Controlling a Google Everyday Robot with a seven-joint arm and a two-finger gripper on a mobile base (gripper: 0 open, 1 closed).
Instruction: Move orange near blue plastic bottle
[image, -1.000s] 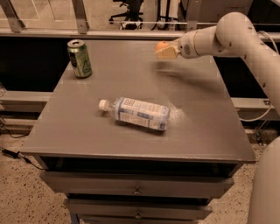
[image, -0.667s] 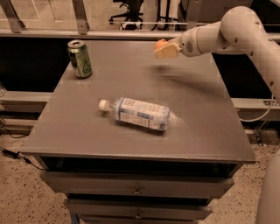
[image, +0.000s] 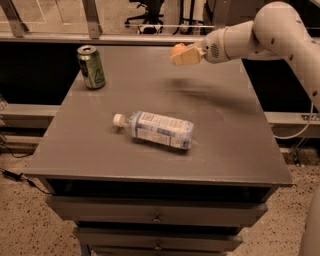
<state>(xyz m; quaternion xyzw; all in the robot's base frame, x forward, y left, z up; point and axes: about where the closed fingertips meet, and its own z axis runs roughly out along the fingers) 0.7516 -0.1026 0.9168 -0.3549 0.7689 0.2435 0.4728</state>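
Observation:
The blue plastic bottle lies on its side in the middle of the grey table, white cap pointing left. My gripper reaches in from the right and hangs in the air above the table's far middle, shut on the orange. Only the orange's top left shows past the tan fingers. The orange is well above and behind the bottle.
A green drink can stands upright at the table's far left. The table has drawers below its front edge. A railing and office chairs are beyond the far edge. My white arm spans the right rear.
My gripper with the orange has moved left and slightly toward the table's middle. The bottle and can have not moved.

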